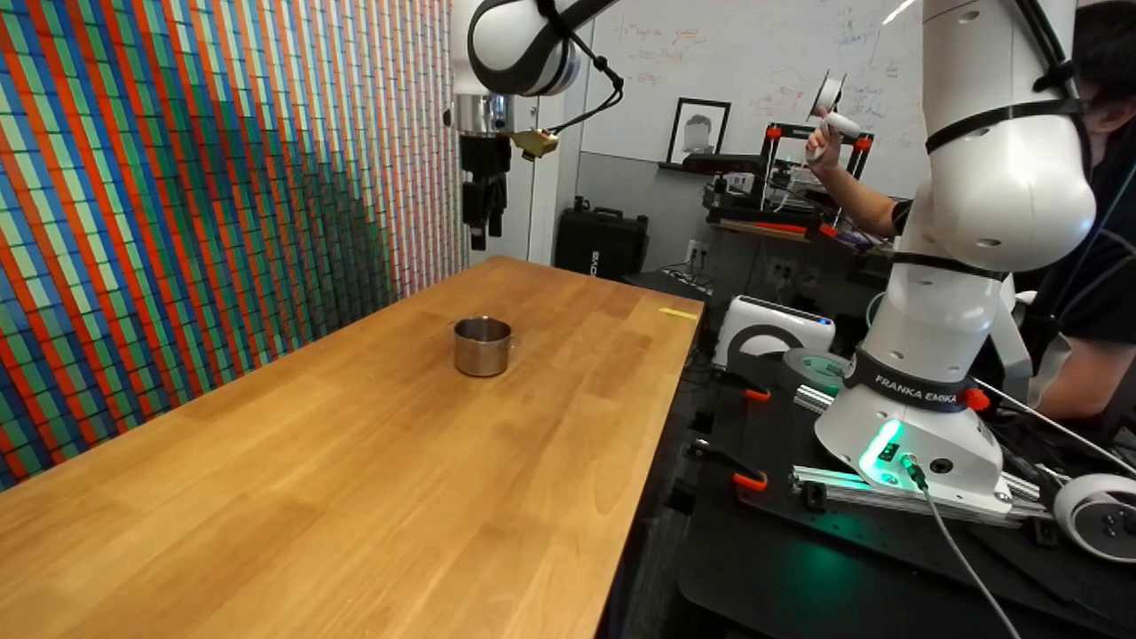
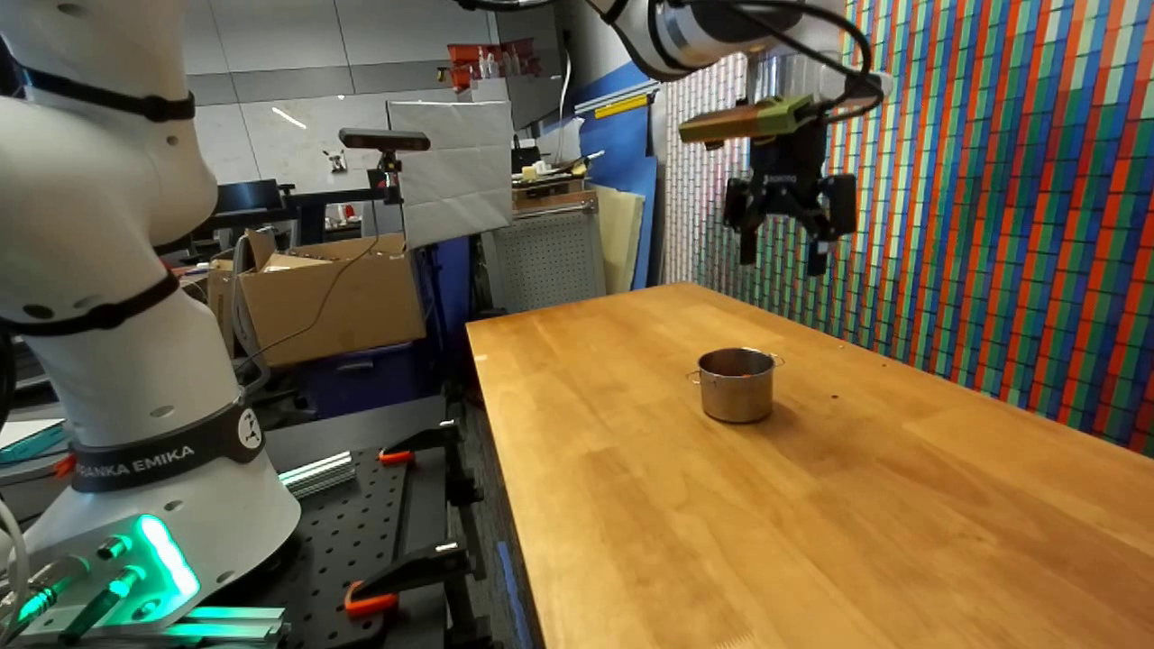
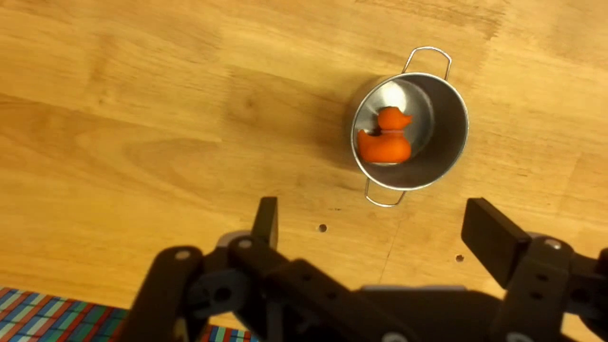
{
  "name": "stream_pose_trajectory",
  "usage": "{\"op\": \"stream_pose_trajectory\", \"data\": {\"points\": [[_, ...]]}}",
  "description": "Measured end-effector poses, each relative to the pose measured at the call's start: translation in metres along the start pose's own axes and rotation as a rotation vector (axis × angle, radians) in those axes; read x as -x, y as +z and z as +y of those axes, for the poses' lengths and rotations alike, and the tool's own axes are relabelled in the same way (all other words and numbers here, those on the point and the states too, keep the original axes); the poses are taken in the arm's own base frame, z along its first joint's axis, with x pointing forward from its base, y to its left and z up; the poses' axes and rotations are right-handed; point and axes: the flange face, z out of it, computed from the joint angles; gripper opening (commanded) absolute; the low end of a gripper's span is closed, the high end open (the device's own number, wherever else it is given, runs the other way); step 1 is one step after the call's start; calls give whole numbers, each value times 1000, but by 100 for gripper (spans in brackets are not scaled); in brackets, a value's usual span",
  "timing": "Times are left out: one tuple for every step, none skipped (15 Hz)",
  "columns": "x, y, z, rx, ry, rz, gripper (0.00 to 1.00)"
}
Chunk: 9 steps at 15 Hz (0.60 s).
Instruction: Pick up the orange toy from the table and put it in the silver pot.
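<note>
Arm base (image 1: 932, 430) is standing on a black workbench (image 1: 763, 568), just outside the robot-side long edge of the table (image 1: 373, 497); orange-tipped clamps (image 1: 751, 482) are sitting between base and edge. Silver pot (image 1: 482, 352) is standing upright on the table, roughly midway between the two long edges, wire handles (image 3: 429, 48) sticking out from opposite sides. Orange toy (image 3: 387, 142), a duck, is lying inside the pot, showing its profile in the wrist view. Two small dark spots (image 3: 323, 228) are marking the table between pot and the long edge by the multicoloured striped wall (image 1: 222, 222). Gripper (image 2: 783, 258) is hanging well above the table in both exterior views, pointing down, apart from the pot; its fingers (image 3: 491, 240) are standing wide apart. Yellow strip (image 1: 679, 313) is lying near the far robot-side corner in an exterior view. Black case (image 1: 601, 241) is standing past the far short edge. Person (image 1: 861, 197), partly hidden behind the arm (image 1: 1012, 191), is holding up a white handheld device (image 1: 843, 124) past the robot-side long edge; whiteboard (image 1: 648, 53) is hanging at the back, framed picture (image 1: 698, 130) standing before it.
</note>
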Motion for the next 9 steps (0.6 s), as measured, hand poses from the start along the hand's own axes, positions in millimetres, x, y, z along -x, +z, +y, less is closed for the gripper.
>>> {"op": "stream_pose_trajectory", "data": {"points": [[1, -16, 3, 15, -3, 0, 100], [4, -31, 6, 27, -3, -2, 100], [8, -45, 10, 35, 2, -10, 100], [14, -55, 15, 42, 10, -26, 100], [21, -64, 22, 43, 20, -53, 100], [24, -69, 25, 44, 27, -55, 100], [25, -68, 26, 44, 28, -56, 100], [24, -65, 24, 42, 24, -59, 100], [22, -62, 21, 41, 20, -64, 100]]}}
